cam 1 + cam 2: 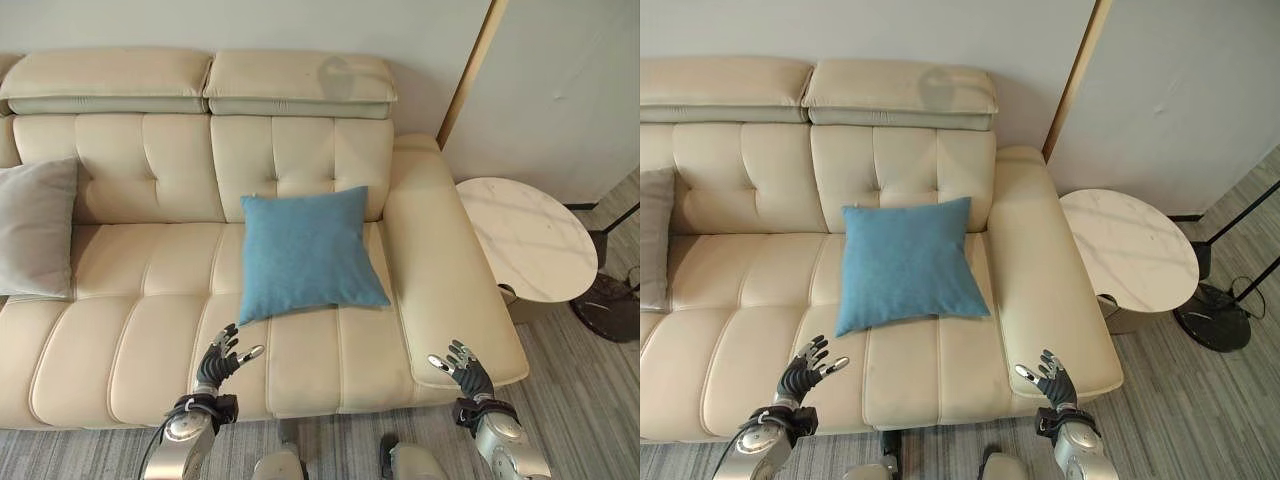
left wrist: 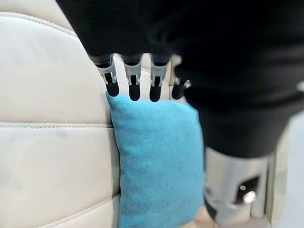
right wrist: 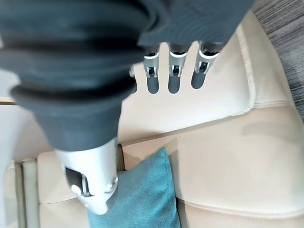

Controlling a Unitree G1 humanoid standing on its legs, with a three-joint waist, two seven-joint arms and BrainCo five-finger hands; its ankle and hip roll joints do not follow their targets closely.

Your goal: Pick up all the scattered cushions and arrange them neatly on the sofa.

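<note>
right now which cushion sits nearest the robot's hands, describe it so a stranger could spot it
On the cream sofa, look toward the right armrest. The blue cushion leans there against the tufted backrest, alone on the seat. Unlike the grey cushion at the far left end, it is bright blue.

Grey cushion (image 1: 35, 228) cut off at left edge; sofa (image 1: 130, 330) runs past same edge; lamp base (image 1: 612, 308) partly out of view
</note>
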